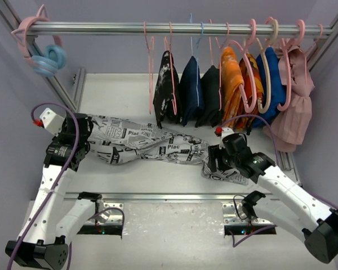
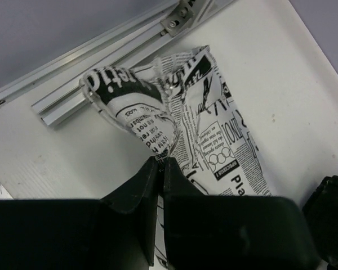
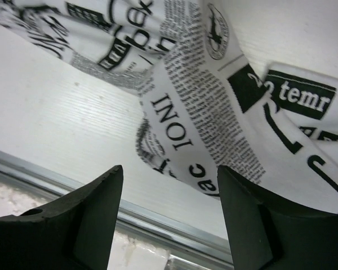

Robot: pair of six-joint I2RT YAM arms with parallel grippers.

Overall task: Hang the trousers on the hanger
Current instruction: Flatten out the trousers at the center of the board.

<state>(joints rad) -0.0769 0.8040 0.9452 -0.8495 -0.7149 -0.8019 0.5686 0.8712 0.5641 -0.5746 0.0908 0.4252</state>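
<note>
Newsprint trousers (image 1: 152,143) stretched across table (image 1: 118,93), pink hanger (image 1: 151,73) on rail (image 1: 101,27)

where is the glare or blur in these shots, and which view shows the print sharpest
top external: even light, no glare, only large letters on the trousers readable; left wrist: print sharpest, left gripper nearly featureless black; right wrist: fine text blurred, right gripper dark and slightly soft.

A white, finely ribbed table (image 1: 129,95) carries everything. The newspaper-print trousers (image 1: 174,147) lie directly on it, stretched crosswise from the left side to the right. They are twisted and rumpled in the middle, with a bunched fold at the right end close to the near edge. An aluminium rail (image 1: 158,196) runs along that near edge, and a shorter aluminium profile (image 1: 79,84) lies along the table's back left side
</note>
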